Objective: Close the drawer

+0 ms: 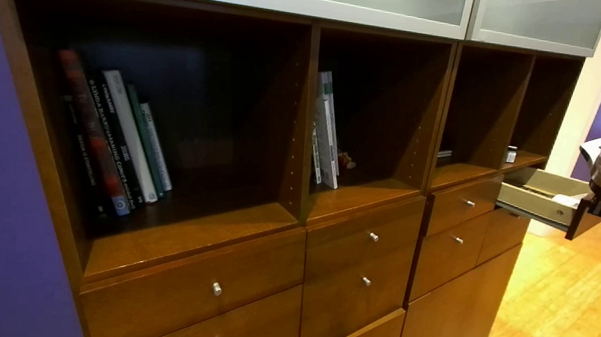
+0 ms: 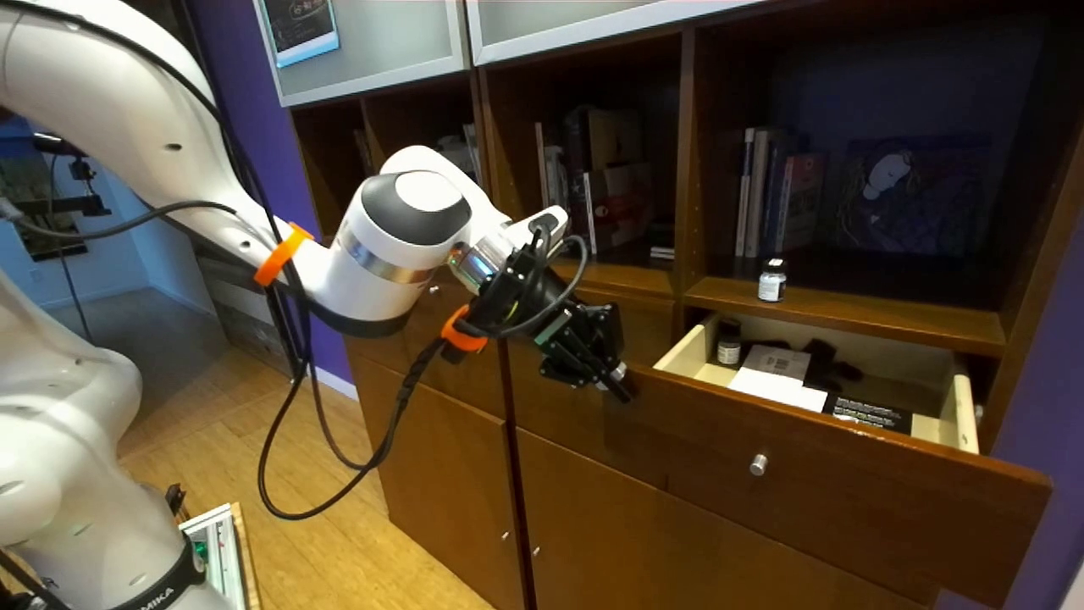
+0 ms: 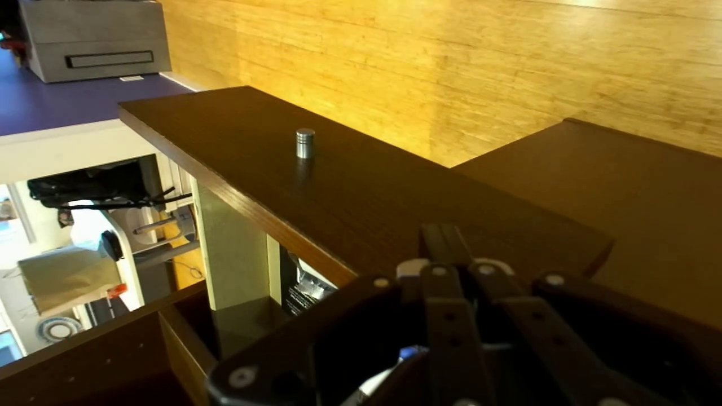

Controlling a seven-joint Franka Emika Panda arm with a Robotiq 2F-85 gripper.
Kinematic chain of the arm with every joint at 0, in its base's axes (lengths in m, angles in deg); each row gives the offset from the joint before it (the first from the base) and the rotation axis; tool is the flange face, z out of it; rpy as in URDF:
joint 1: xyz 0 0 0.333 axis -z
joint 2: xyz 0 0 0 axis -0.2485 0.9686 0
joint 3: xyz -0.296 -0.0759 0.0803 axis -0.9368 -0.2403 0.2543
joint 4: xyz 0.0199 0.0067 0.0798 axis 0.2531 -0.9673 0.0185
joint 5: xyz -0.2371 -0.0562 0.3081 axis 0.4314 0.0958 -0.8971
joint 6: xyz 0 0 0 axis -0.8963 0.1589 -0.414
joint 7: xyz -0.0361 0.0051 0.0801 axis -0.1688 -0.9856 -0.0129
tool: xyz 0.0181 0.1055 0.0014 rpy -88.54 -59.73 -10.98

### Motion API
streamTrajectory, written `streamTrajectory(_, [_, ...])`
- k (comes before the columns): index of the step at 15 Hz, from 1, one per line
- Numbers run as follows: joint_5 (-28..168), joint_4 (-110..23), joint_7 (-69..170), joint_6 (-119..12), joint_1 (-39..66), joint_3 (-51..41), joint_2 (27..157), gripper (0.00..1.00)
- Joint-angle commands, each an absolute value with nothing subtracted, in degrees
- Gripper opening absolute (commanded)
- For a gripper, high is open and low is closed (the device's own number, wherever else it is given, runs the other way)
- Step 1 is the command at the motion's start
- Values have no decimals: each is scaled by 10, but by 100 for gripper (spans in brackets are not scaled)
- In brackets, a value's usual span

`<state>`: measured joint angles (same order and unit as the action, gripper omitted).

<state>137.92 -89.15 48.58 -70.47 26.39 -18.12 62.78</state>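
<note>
The brown wooden drawer stands pulled out of the cabinet. Its front [image 2: 855, 500], silver knob [image 2: 759, 464] and pale inner sides show in an exterior view; it also shows from the side in an exterior view [image 1: 537, 200]. Inside lie a small dark bottle, white papers and a black box with white print. My gripper [image 2: 622, 388] is shut and empty at the left end of the drawer front, away from the knob. In the wrist view my gripper [image 3: 445, 248] has its fingertips together over the drawer front [image 3: 361, 197]. Whether they touch it I cannot tell.
A small white-labelled bottle [image 2: 771, 280] stands on the shelf ledge above the drawer. Closed drawer fronts [image 1: 458, 207] and door panels [image 2: 584, 508] lie beside and below it. Books [image 1: 114, 138] stand in the open shelves. A loose cable [image 2: 264, 474] hangs below the arm.
</note>
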Motion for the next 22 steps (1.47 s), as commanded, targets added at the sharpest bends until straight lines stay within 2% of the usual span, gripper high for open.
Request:
streamTrajectory(1, [1382,-863,480,-747,271,-176,659,0])
streamTrajectory(13, [1348,-777,466,-938,268,-204,786,0])
streamTrajectory(22, [1292,-737,462,-1033,272,-208,852,0])
